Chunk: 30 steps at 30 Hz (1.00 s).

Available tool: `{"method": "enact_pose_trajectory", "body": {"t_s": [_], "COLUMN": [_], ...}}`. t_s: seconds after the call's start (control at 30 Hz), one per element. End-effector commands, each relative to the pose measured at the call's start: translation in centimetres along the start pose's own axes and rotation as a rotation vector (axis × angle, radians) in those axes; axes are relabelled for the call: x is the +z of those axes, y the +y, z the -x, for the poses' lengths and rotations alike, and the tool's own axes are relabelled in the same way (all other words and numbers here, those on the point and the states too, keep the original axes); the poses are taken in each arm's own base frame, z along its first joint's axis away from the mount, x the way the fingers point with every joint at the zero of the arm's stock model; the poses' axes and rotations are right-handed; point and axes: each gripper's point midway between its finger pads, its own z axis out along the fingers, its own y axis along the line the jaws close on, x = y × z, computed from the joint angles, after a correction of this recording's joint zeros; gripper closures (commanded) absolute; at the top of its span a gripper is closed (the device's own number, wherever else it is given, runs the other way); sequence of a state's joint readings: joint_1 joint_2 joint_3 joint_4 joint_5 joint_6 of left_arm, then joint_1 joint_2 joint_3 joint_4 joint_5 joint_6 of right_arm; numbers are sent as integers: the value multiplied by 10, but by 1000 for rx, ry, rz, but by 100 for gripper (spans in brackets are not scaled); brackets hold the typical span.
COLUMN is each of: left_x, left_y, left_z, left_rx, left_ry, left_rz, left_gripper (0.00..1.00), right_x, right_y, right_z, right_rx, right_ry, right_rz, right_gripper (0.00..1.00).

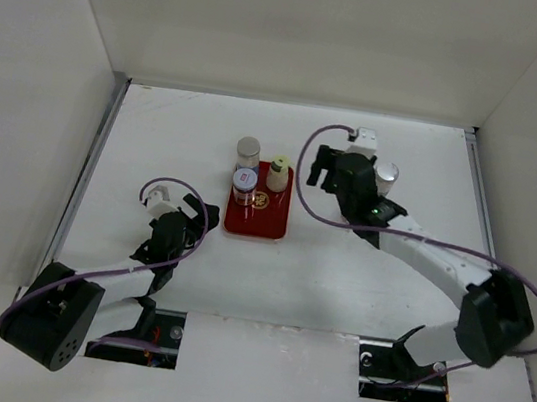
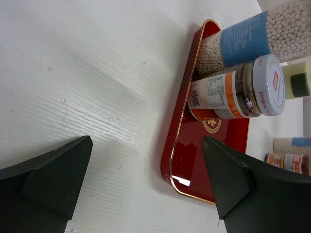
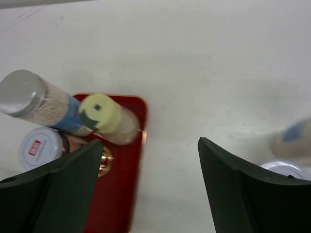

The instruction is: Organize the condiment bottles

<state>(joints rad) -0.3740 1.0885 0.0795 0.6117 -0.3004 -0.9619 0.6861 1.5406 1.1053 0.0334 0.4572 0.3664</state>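
Observation:
A red tray (image 1: 263, 223) holds three condiment bottles: a tall silver-capped one with a blue band (image 1: 248, 149), a yellow-capped one (image 1: 279, 170) and a short red-labelled jar (image 1: 245, 183). My right gripper (image 1: 325, 174) is open and empty, hovering between the tray and a second silver-capped bottle (image 1: 386, 172). In the right wrist view (image 3: 149, 143) that bottle (image 3: 292, 136) is blurred, with a white-capped jar (image 3: 284, 170) beside it. My left gripper (image 1: 188, 221) is open and empty, low on the table left of the tray (image 2: 194, 160). No pink-capped bottle shows.
White walls close in the table on the left, back and right. The front half of the tray (image 2: 228, 160), with its gold emblem (image 2: 212, 126), is bare. In the left wrist view two more bottles (image 2: 291, 154) stand beyond the tray.

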Motion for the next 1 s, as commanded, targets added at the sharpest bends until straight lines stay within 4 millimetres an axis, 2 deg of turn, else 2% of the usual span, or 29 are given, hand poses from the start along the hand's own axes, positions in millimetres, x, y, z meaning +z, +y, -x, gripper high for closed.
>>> {"method": "enact_pose_trajectory", "body": {"t_s": [0.0,0.1,0.2,0.47,0.63,0.73,0.8,0.83,0.97], "left_x": [1,1,3,4,5,6,6,6,6], "left_y": [-10,-11,-9,-7,-5,-4,-3,-4,-3], "left_z": [3,2,2,4,2,1,0,0,0], "left_rx": [-14,-14,-12,-12,-10,-7,-6,-7,-6], "left_ry": [-8,-2,-2,-8,-1,4,7,6,7], "left_rz": [-31,-33,-22,-13,-7,0,2,-1,2], "left_gripper": [0,0,0,0,0,0,0,0,0], "right_x": [-20,-33,-35,-7,9,13,11,6,-15], "right_y": [-66,-107,-127,-148,-138,-140,-135,-127,-92], "right_z": [-7,-30,-45,-53,-61,-62,-54,-47,-11], "right_rx": [79,92,101,88,83,79,73,57,56], "right_ry": [-44,-13,24,79,111,112,79,53,-42], "right_rz": [-182,-272,-306,-331,-290,-307,-304,-289,-203], "right_gripper": [12,9,7,8,16,30,36,40,44]}}
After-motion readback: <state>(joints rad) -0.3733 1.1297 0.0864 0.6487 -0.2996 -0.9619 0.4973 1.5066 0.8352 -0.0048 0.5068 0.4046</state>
